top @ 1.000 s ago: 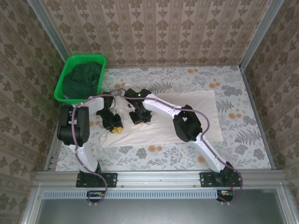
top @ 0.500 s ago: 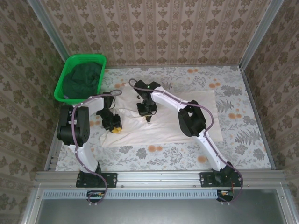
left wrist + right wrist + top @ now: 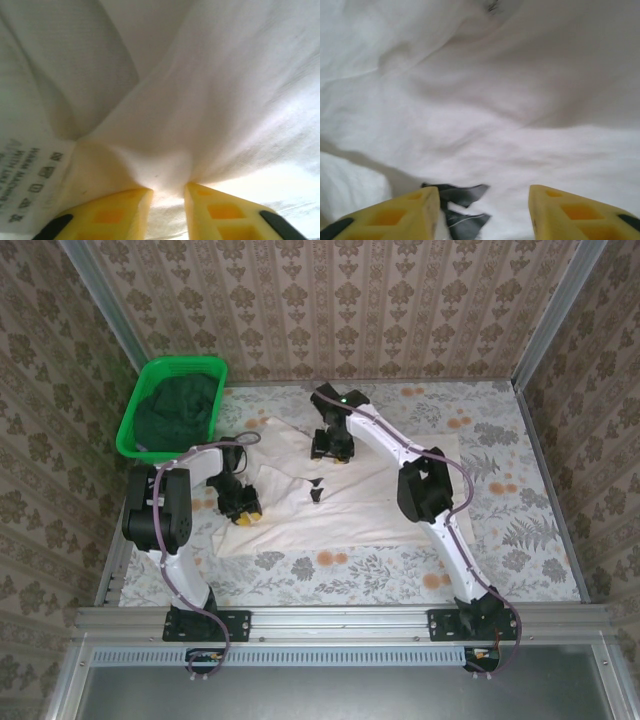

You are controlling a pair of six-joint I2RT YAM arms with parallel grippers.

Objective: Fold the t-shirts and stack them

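The left fingers (image 3: 132, 207) are partly open at a ridge of the cream-pink t-shirt (image 3: 400, 490), with cloth bunched between the yellow tips. The right fingers (image 3: 415, 212) stand wide apart over the same shirt and hold nothing.

From where I stand, the bench (image 3: 500, 540) with its flowered cover is boxed in by papered walls (image 3: 330, 300) on three sides, with a metal rail along the near edge. The cream-pink shirt lies across the middle of it, fairly flat on its right half and rumpled on the left where the left fingers are. The right fingers sit by its far edge.

The green basket (image 3: 185, 362) stands in the far left corner, touching nothing of the cream shirt. The dark green t-shirt (image 3: 180, 405) is heaped inside it, not yet folded.

Both shirts look light and limp. I expect the cloth to sag, drag and crease rather than hold any shape, so a hem, shoulder or side seam is the better place to take hold, ideally at two corners at once.

There is open room to the right and along the near side. The left is tight, with basket and wall close by.

The black chest mark (image 3: 316, 490) faces up between the two arms. A care label (image 3: 30, 180) shows just beside the left fingers. The same black mark shows between the right fingers.
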